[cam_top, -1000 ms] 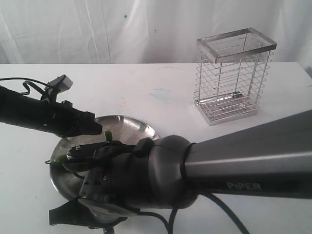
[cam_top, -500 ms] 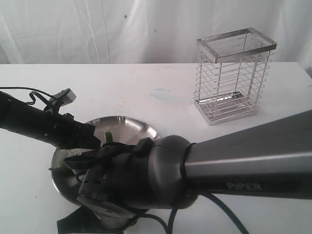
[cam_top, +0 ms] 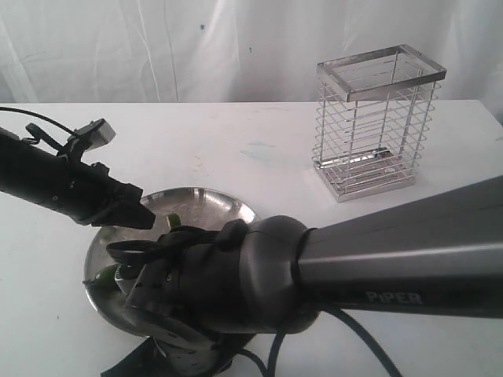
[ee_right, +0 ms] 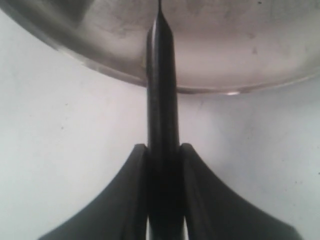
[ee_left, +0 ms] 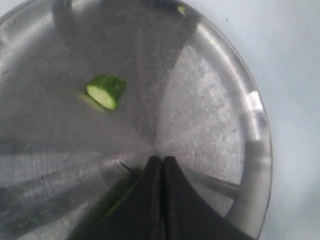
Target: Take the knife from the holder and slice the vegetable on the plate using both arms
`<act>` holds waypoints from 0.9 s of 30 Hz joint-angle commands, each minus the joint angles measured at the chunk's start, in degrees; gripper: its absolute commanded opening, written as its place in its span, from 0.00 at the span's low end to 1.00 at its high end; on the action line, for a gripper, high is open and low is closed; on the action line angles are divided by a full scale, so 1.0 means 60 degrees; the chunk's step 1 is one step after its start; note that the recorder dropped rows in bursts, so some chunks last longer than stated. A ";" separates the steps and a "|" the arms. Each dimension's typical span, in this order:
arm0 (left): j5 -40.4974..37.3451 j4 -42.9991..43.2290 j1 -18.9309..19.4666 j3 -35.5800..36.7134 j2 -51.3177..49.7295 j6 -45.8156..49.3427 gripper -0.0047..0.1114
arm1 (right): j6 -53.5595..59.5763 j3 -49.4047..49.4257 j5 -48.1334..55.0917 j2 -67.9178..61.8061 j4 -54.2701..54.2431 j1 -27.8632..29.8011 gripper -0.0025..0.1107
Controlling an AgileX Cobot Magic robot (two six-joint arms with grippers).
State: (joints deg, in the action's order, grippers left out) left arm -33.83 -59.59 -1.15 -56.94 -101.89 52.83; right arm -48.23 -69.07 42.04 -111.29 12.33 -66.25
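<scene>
The knife (ee_right: 162,100) sits upright between the right gripper (ee_right: 162,165) fingers (ee_right: 135,190), which I see pinching its dark handle from both sides; the blade runs away from the wrist camera and its point reaches over the near rim of the plate (ee_right: 260,60). On my exterior view the knife itself is hidden behind the big right arm (cam_top: 377,267), the one marked PiPER, which fills the lower half of the picture and covers much of the plate (cam_top: 212,206). The left gripper (ee_left: 162,162) hangs above the plate (ee_left: 220,100) with its two fingertips pressed together, no gap between them that I can make out; a sliver of green shows just beside the left finger (ee_left: 142,200), but I cannot tell whether it is pinched or merely lying under it. A short cut piece of the vegetable (ee_left: 106,90), pale on its sliced face and dark green on the skin, lies alone on the bare steel, apart from both fingertips. From the exterior view I note the left arm (cam_top: 55,184) coming in from the left edge, its tip over the far-left part of the plate, and more green vegetable (cam_top: 106,275) at the plate's left rim. The holder (cam_top: 376,122) stands upright on the white table (cam_top: 236,141), well apart from the plate, toward the right rear.
</scene>
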 commanded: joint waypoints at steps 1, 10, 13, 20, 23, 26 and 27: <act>-0.0228 0.0836 -0.0026 0.0094 0.0139 -0.0740 0.04 | 0.0450 -0.0235 0.0035 0.0066 -0.0078 0.0006 0.02; 0.0313 0.0532 -0.0026 0.0680 0.0139 -0.0740 0.04 | 0.0905 -0.0285 0.0027 0.0066 -0.0439 0.0412 0.02; 0.0377 0.0512 -0.0026 0.0701 0.0139 -0.0740 0.04 | 0.1017 -0.0285 0.0007 0.0066 -0.0476 0.0492 0.02; 0.0296 0.0512 -0.0026 0.0701 0.0139 -0.0740 0.04 | 0.1017 -0.0285 -0.0403 0.0066 -0.0428 0.0670 0.02; 0.0087 0.0512 -0.0026 0.0701 0.0139 -0.0740 0.04 | 0.1057 -0.0285 -0.0487 0.0066 -0.0417 0.0711 0.02; -0.0046 0.0512 -0.0026 0.0723 0.0139 -0.0680 0.04 | 0.1129 -0.0285 -0.0527 0.0066 -0.0436 0.0794 0.02; -0.0046 0.0512 -0.0026 0.0736 0.0139 -0.0679 0.04 | 0.1195 -0.0285 -0.0527 0.0066 -0.0436 0.0820 0.02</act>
State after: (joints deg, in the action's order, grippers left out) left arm -32.44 -55.71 -1.15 -53.19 -101.63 48.64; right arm -42.03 -70.27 39.07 -111.29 9.40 -62.20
